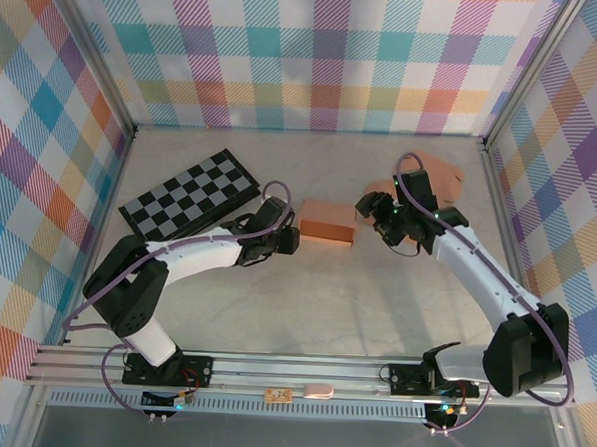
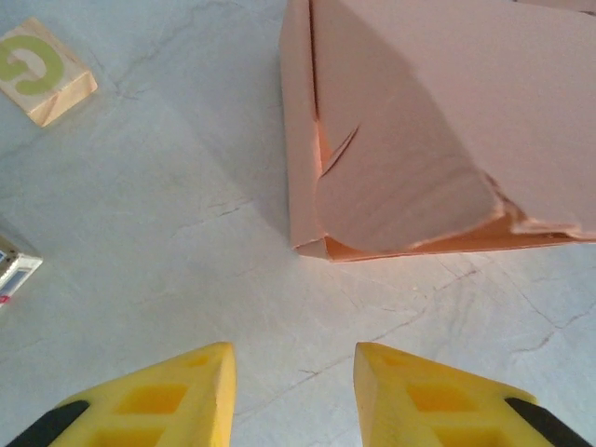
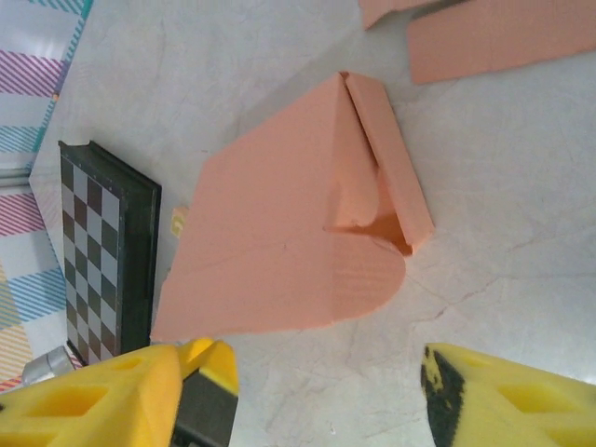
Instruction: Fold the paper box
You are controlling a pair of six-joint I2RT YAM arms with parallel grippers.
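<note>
- Top external view: the paper box lies mid-table, with the left gripper just left of it and the right gripper just right of it.
- Both sets of jaws stand apart and hold nothing.
- The rounded end flap looks untucked. Brace one end of the box and press the flap in squarely from the other, gently, because thin paper creases.
- Count: one box, one chessboard left of it, one lettered block, and at least two flat paper sheets beyond it.
</note>
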